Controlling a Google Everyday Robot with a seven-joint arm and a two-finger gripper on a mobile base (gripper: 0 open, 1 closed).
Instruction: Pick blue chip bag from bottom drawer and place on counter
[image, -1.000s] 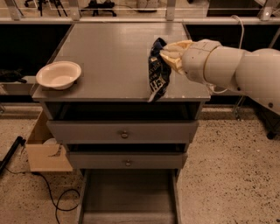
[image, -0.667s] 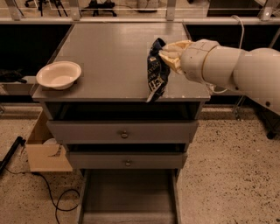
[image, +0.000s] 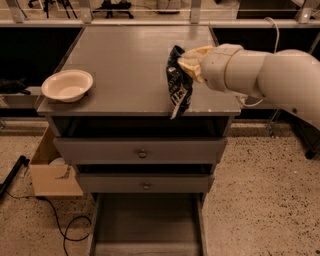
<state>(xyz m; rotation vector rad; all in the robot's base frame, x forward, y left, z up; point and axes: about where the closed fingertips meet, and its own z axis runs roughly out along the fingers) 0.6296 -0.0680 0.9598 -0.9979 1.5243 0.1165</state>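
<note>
The blue chip bag (image: 179, 84) hangs upright from my gripper (image: 186, 65), dark navy with white lettering. The gripper is shut on the bag's upper edge. The bag's lower end reaches the front right part of the grey counter (image: 125, 60), close to its chipped front edge; I cannot tell whether it rests on the top. My pale arm (image: 260, 77) comes in from the right. The bottom drawer (image: 147, 225) is pulled out below, and its grey floor shows nothing on it.
A white bowl (image: 67, 85) sits at the counter's front left corner. Two shallower knobbed drawers (image: 142, 152) are slightly open above the bottom one. A cardboard box (image: 50, 172) and a black cable (image: 65, 230) lie on the speckled floor at the left.
The arm and the bag have barely moved; the bag stays held over the counter's front right part.
</note>
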